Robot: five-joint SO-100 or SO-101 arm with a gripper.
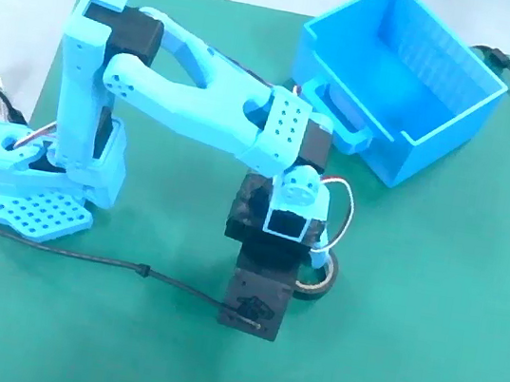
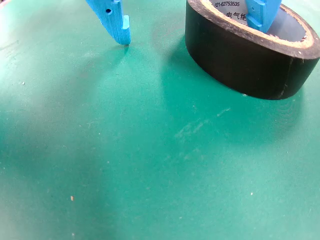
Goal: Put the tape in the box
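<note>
- Tape (image 2: pixel 250 60) lies flat on the green mat (image 2: pixel 150 165), ring opening upward, which leaves its wall free for a finger to pass into the pale core; in the wrist view it sits at about one o'clock.
- Gripper (image 2: pixel 192 30) is spread wide, not yet pinching: one blue finger drops into the core of the roll, the other stands well apart at eleven o'clock in the wrist view, its tip at or just above the mat. That straddle puts the roll's near wall between the fingers, so I judge a closing pinch on that wall is the step in hand.
- In the fixed view the roll (image 2: pixel 250 60) shows only as a dark arc (image 1: pixel 316 282) at about four o'clock from the wrist, mostly hidden under the gripper.
- Box (image 1: pixel 401 83) stands open-topped at one o'clock from the roll, well apart, loop handle facing the arm; it looks empty.
- Arm (image 1: pixel 203 87) rises from its base at nine o'clock, folds at the elbow, reaches across toward centre, and the wrist points steeply down onto the mat.
</note>
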